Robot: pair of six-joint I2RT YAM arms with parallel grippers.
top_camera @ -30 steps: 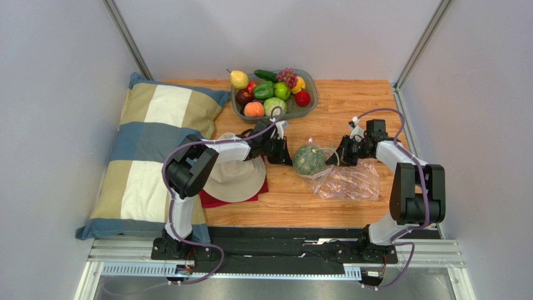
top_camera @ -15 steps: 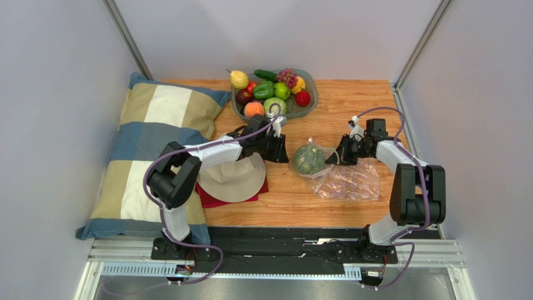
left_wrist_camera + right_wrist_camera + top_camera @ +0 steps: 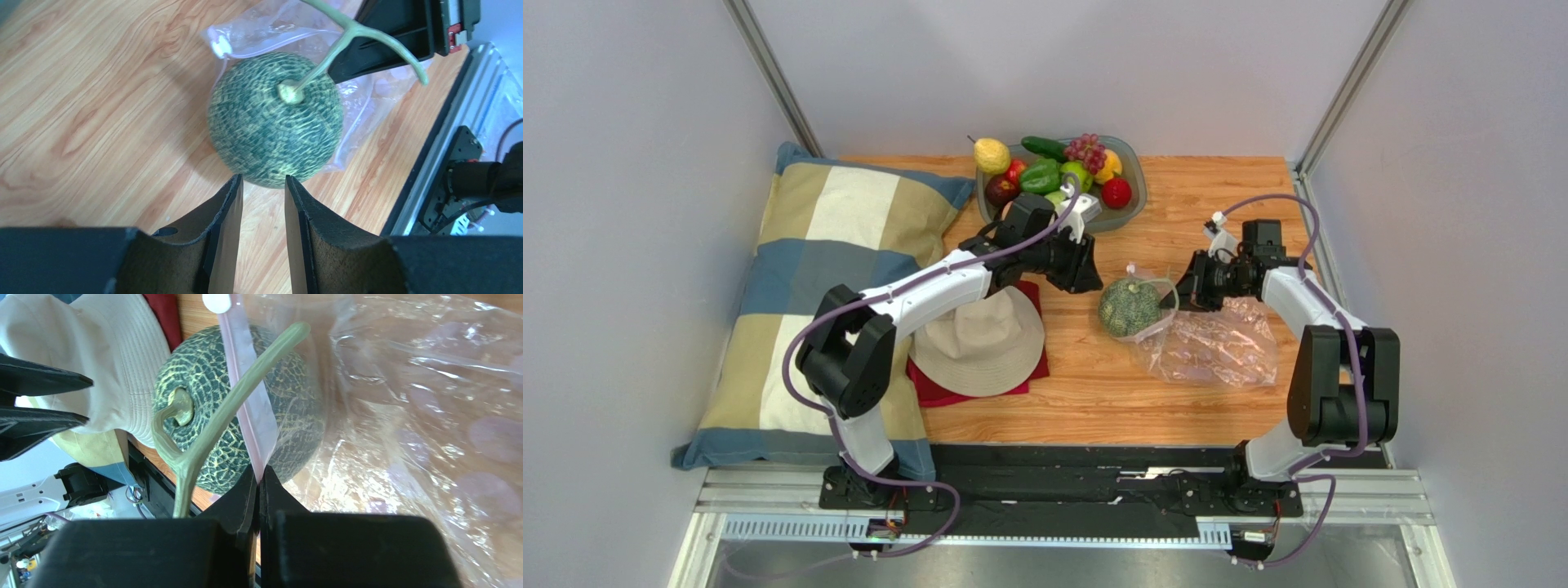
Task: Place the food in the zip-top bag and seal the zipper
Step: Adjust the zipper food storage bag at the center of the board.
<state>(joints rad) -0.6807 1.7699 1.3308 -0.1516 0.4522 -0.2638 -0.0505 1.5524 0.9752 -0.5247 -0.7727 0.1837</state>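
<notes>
A green netted melon (image 3: 1128, 306) with a long stem sits on the table at the mouth of the clear zip-top bag (image 3: 1212, 346), partly under its plastic. My right gripper (image 3: 1195, 289) is shut on the pink zipper strip (image 3: 248, 404) and holds the mouth edge up over the melon (image 3: 233, 416). My left gripper (image 3: 1081, 263) is open and empty, just left of the melon (image 3: 276, 119) and not touching it. Other food lies in the grey bowl (image 3: 1133, 211): a yellow pear (image 3: 990, 154), a green pepper (image 3: 1039, 179), grapes (image 3: 1086, 150).
A beige hat (image 3: 983, 346) lies on a red cloth (image 3: 934, 390) left of the melon, under my left arm. A striped pillow (image 3: 824, 282) fills the table's left side. Grey walls stand on both sides.
My left gripper has drawn back from the melon, up toward the bowl. My right gripper has shifted slightly back with the bag's edge. The melon stays at the bag's mouth.
</notes>
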